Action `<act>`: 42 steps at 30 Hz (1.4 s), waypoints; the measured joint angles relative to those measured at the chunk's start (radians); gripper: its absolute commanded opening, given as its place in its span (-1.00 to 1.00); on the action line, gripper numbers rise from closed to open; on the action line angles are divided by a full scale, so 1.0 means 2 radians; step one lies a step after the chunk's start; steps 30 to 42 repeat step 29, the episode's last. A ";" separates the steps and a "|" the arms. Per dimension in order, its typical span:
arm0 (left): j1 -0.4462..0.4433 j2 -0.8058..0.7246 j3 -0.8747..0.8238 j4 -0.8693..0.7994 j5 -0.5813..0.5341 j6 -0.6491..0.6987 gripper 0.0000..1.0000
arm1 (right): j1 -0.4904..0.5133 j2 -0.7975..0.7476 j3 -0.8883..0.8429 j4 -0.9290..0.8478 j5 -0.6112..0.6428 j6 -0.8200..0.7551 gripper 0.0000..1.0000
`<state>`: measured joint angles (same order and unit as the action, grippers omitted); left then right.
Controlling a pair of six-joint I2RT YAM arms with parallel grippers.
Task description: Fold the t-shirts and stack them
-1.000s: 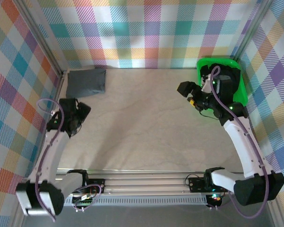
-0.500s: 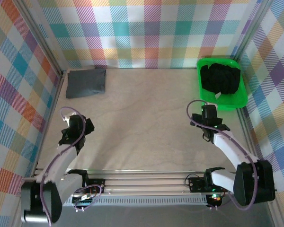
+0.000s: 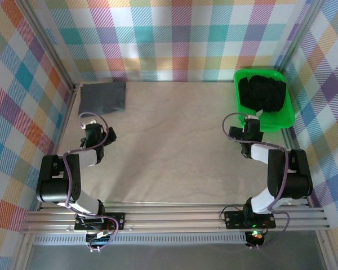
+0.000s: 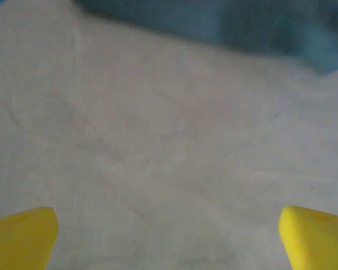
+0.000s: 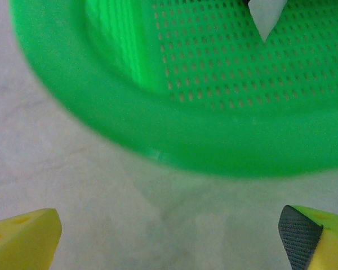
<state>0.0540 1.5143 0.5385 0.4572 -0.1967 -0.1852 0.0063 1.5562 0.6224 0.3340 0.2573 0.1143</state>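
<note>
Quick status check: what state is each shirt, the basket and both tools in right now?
Grey t-shirt: folded, flat on table.
Green basket: upright, holding shirts.
Black t-shirts: crumpled, unfolded, in the basket.
Left tool: open, empty.
Right tool: open, empty, near the basket.

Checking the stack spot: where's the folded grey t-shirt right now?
In the top view the folded grey t-shirt lies flat in the far-left corner of the table, just beyond the left gripper.
</note>
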 measured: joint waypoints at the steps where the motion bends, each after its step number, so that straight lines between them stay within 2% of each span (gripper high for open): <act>1: -0.001 -0.011 -0.021 0.030 0.003 0.002 1.00 | 0.000 -0.003 -0.007 0.019 -0.004 -0.001 0.99; 5: -0.022 -0.051 -0.142 0.164 -0.004 0.020 1.00 | 0.002 -0.043 -0.099 0.139 -0.024 -0.008 0.99; 9: -0.045 -0.008 -0.142 0.209 -0.001 0.047 1.00 | 0.003 -0.040 -0.142 0.203 -0.048 -0.018 0.99; 12: -0.052 0.026 -0.095 0.196 0.000 0.061 1.00 | 0.003 -0.015 -0.135 0.229 -0.060 -0.024 0.99; 15: -0.058 0.027 -0.074 0.197 -0.003 0.067 1.00 | 0.003 -0.013 -0.127 0.236 -0.064 -0.026 0.99; 23: -0.059 0.027 -0.072 0.192 -0.003 0.076 1.00 | 0.004 -0.013 -0.123 0.245 -0.072 -0.027 0.99; 29: -0.062 0.027 -0.072 0.191 -0.005 0.078 1.00 | 0.003 -0.013 -0.115 0.241 -0.102 -0.038 0.99; 42: -0.062 0.027 -0.072 0.191 -0.005 0.078 1.00 | 0.003 -0.013 -0.115 0.241 -0.102 -0.038 0.99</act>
